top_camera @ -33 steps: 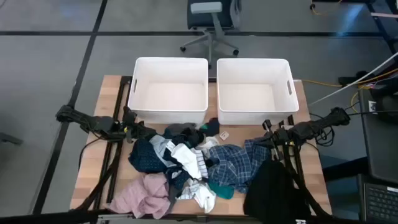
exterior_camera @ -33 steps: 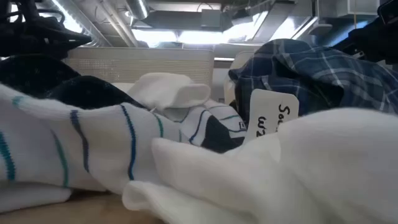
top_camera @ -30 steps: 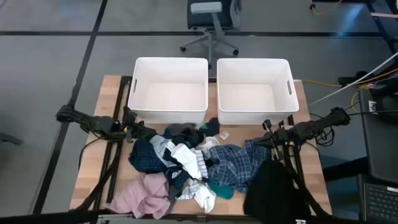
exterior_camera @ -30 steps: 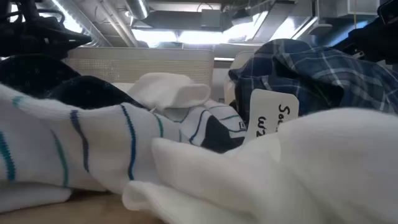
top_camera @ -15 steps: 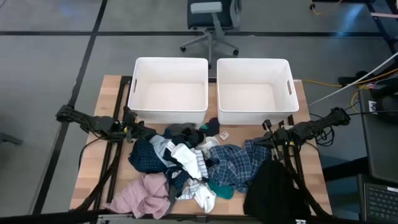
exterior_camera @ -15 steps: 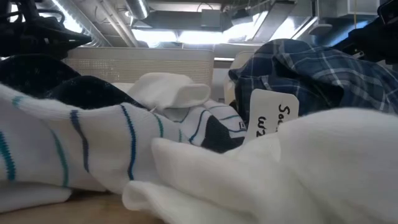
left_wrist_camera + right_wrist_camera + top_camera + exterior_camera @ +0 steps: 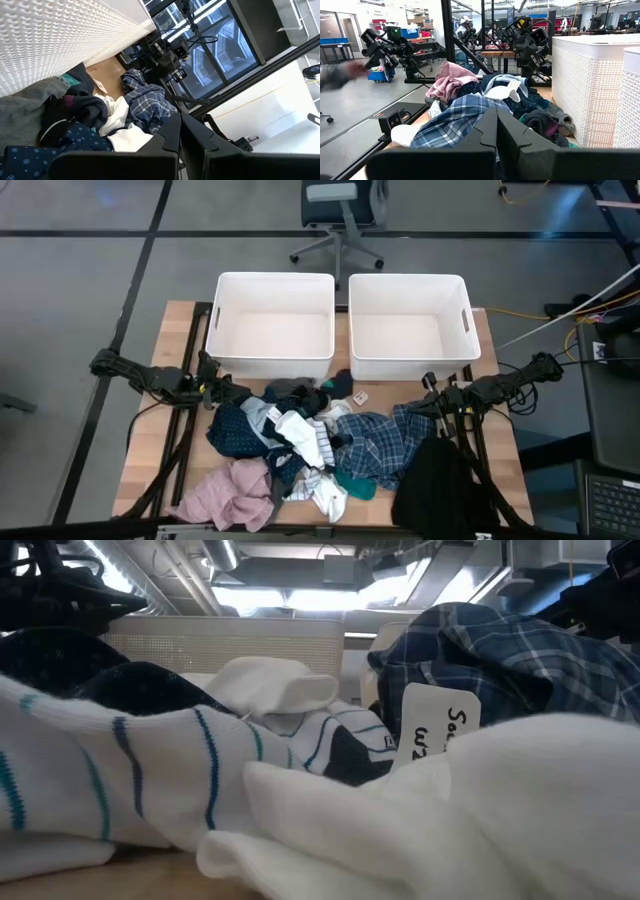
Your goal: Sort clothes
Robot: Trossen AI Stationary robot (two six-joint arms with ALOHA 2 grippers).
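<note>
High view: clothes [image 7: 300,450] were heaped mid-table, front of 2 white tubs [image 7: 275,325], both looked empty. Left gripper [image 7: 222,392] sat at pile's left edge, right gripper [image 7: 432,406] at right edge; neither held anything. You should've gone for 1 loose top garment, lifted clear before swinging to tub.

Low view: striped sock [image 7: 120,780], plaid shirt [image 7: 500,665] filled frame.

Wrist views: fingers on both looked closed together, empty. Wooden table [image 7: 160,430]; office chair [image 7: 340,220] behind.
</note>
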